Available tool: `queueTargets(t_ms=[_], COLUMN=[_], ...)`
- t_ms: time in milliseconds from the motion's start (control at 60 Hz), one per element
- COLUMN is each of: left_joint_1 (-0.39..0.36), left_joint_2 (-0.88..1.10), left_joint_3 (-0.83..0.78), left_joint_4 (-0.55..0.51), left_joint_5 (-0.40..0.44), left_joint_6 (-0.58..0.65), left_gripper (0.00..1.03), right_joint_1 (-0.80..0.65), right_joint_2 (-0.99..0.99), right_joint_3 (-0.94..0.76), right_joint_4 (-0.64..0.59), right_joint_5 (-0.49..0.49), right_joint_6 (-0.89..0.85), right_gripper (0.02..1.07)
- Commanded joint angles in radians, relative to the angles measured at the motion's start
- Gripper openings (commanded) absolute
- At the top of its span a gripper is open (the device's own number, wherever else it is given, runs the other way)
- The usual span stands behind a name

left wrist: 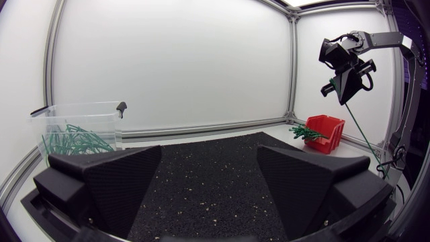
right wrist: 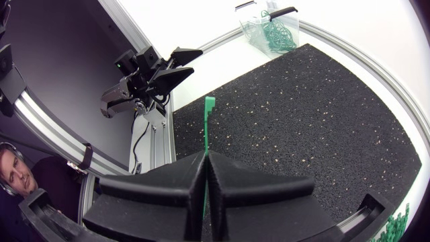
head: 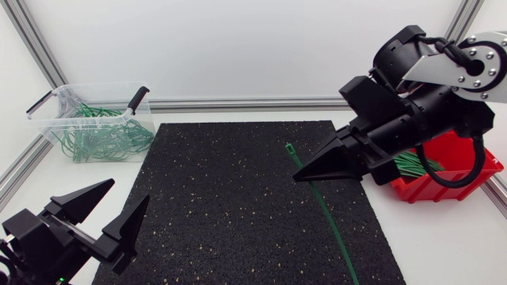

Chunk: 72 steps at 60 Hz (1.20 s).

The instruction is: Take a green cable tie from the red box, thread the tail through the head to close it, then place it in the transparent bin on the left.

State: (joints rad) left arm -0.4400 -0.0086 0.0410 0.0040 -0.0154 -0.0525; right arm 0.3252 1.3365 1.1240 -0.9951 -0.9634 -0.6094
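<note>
Open left gripper (head: 131,190) nearest; right gripper (head: 305,172) clamps tie (head: 324,214).
Fingers of the left gripper stand wide apart over the mat's (head: 230,198) near-left corner. Raised over the mat's right side, the right gripper is closed on the green tie, head uppermost, tail hanging toward the near edge. Red box (head: 467,170) right of mat; bin (head: 55,119) far left.

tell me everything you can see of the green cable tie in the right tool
The thin green plastic cable tie is one long, nearly straight strip, not yet looped, with a small square head. The matte black right tool is shut on it near the head, which pokes out past its tip. The long tail slants down over the black speckled mat, held in the air. Its tail tip is out of view.
</note>
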Motion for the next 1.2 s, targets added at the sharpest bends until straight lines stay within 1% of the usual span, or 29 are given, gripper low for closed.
queueTargets(t_ms=[0, 67, 183, 350, 500, 550, 567, 583, 667, 733, 750, 783, 850, 917, 1000, 1017, 1083, 1150, 1183], left_joint_1=[-0.006, -0.011, 0.011, 0.053, 0.072, 0.090, 0.113, 0.126, 0.222, 0.297, 0.308, 0.343, 0.379, 0.383, 0.400, 0.403, 0.419, 0.417, 0.415], left_joint_2=[-0.005, -0.004, 0.016, 0.141, 0.237, 0.286, 0.323, 0.335, 0.426, 0.503, 0.516, 0.547, 0.598, 0.636, 0.687, 0.694, 0.737, 0.789, 0.828], left_joint_3=[-0.015, 0.013, 0.077, 0.186, 0.266, 0.307, 0.330, 0.339, 0.390, 0.428, 0.436, 0.458, 0.496, 0.520, 0.550, 0.556, 0.597, 0.620, 0.637], left_joint_4=[-0.036, -0.073, -0.114, -0.131, -0.142, -0.154, -0.165, -0.170, -0.174, -0.179, -0.179, -0.177, -0.176, -0.177, -0.199, -0.211, -0.289, -0.318, -0.334], left_joint_5=[0.003, 0.003, 0.003, 0.006, 0.046, 0.075, 0.106, 0.120, 0.250, 0.373, 0.390, 0.414, 0.436, 0.457, 0.459, 0.459, 0.457, 0.457, 0.470], left_joint_6=[-0.004, -0.009, -0.026, -0.069, -0.109, -0.142, -0.158, -0.162, -0.207, -0.211, -0.211, -0.207, -0.178, -0.172, -0.153, -0.141, -0.027, 0.089, 0.102], left_gripper=[0.99, 0.99, 0.99, 0.99, 0.99, 0.99, 0.99, 0.99, 0.99, 0.99, 0.99, 0.99, 0.99, 0.99, 0.99, 0.99, 0.99, 0.99, 0.99], right_joint_1=[0.011, 0.026, 0.066, 0.117, 0.146, 0.150, 0.152, 0.152, 0.152, 0.147, 0.146, 0.144, 0.138, 0.138, 0.138, 0.138, 0.141, 0.141, 0.141], right_joint_2=[0.036, 0.059, 0.092, 0.112, 0.121, 0.121, 0.121, 0.121, 0.119, 0.122, 0.124, 0.127, 0.132, 0.136, 0.144, 0.144, 0.148, 0.158, 0.161], right_joint_3=[0.019, 0.022, 0.031, 0.034, 0.037, 0.037, 0.037, 0.037, 0.031, 0.025, 0.023, 0.019, 0.011, 0.010, 0.011, 0.011, 0.010, 0.010, 0.010], right_joint_4=[-0.004, 0.000, 0.029, 0.125, 0.182, 0.191, 0.194, 0.199, 0.216, 0.233, 0.236, 0.246, 0.276, 0.291, 0.299, 0.300, 0.309, 0.320, 0.323], right_joint_5=[-0.021, -0.032, -0.037, -0.037, -0.037, -0.037, -0.037, -0.037, -0.037, -0.037, -0.037, -0.037, -0.037, -0.037, -0.037, -0.037, -0.037, -0.037, -0.037], right_joint_6=[0.013, 0.014, 0.037, 0.126, 0.178, 0.188, 0.191, 0.195, 0.204, 0.211, 0.212, 0.217, 0.237, 0.247, 0.254, 0.255, 0.260, 0.261, 0.263], right_gripper=[0.08, 0.08, 0.08, 0.08, 0.08, 0.08, 0.08, 0.08, 0.08, 0.08, 0.08, 0.08, 0.08, 0.08, 0.08, 0.08, 0.08, 0.08, 0.08])
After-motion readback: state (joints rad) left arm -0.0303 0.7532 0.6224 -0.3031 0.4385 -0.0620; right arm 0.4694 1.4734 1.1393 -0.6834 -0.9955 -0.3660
